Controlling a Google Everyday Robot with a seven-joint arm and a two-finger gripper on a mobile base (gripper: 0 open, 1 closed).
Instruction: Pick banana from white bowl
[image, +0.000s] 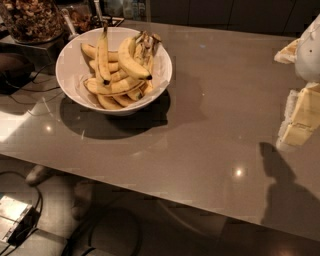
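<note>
Tool (301, 117) is hanging at the right edge of the frame, well apart from the white bowl (70, 75); can't tell its state. Banana (131, 61) is lying atop the bunch in the bowl, upper left on the counter (210, 130).

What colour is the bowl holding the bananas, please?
Plain white bowl, camera view; hand at right edge.

1. A wide grey glossy desk (215, 100) filled most of the view, with small light glints (238, 172) on it.
2. Dark cabinet fronts (225, 12) stood behind its far edge.
3. Below the near edge lay a dim floor (200, 235) with black cables (136, 231) and a pale box (12, 215).
4. The end effector (300, 117) hung at the right edge over the desk.
</note>
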